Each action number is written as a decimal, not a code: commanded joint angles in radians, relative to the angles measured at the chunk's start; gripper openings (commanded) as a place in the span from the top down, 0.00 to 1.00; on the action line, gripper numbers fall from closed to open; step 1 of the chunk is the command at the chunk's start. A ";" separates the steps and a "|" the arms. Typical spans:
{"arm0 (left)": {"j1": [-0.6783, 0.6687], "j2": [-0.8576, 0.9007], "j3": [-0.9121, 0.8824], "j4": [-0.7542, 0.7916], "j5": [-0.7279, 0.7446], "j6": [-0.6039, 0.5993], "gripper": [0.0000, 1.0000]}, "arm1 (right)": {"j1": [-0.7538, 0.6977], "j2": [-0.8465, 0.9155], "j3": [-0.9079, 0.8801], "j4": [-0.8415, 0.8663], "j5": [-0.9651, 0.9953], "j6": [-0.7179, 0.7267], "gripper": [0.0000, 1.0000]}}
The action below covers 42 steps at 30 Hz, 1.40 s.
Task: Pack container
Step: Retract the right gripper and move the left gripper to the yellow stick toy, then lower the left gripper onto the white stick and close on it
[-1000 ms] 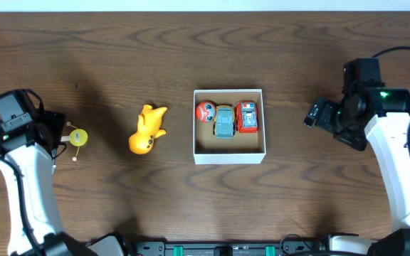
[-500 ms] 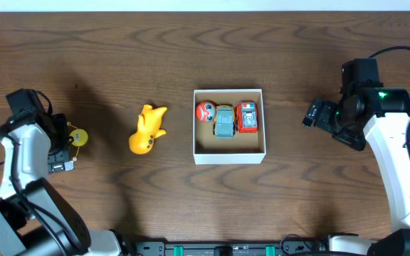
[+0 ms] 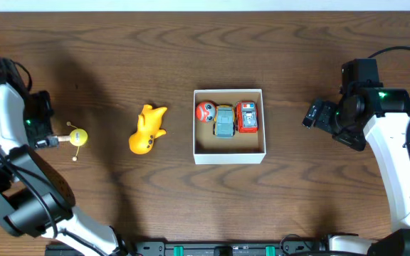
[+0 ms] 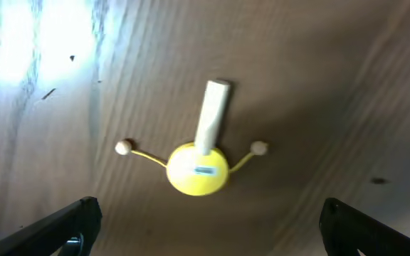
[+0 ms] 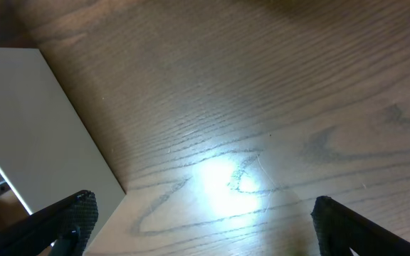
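Observation:
The container point(image 3: 229, 155), a square white-walled box with a brown inside, sits mid-table and holds a red-and-white ball toy point(image 3: 205, 111), a grey-blue car point(image 3: 224, 121) and a red car point(image 3: 247, 116). Its white wall shows in the right wrist view point(image 5: 34, 128). A yellow duck-like toy point(image 3: 146, 130) lies left of it. A small yellow ball toy with a stick and two thin feelers point(image 3: 77, 137) lies further left; it shows in the left wrist view point(image 4: 198, 167). My left gripper point(image 3: 48, 141) is open just left of it. My right gripper point(image 3: 312, 115) is open and empty, right of the container.
Dark wooden table point(image 3: 119, 57) all round. A black cable point(image 3: 404, 51) runs behind the right arm. The left arm point(image 3: 6, 107) reaches along the left edge.
The left arm has swung up and leftwards along the table edge, its gripper staying by the small yellow ball toy. The right arm and the toys have not moved.

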 commanded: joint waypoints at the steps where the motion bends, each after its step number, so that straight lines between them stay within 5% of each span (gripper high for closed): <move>1: 0.005 0.024 0.035 -0.033 0.003 -0.031 0.02 | 0.005 0.000 -0.005 -0.001 -0.004 -0.011 0.01; 42: 0.010 0.237 0.004 0.095 -0.103 0.031 0.02 | 0.005 0.000 -0.005 -0.020 -0.004 -0.011 0.01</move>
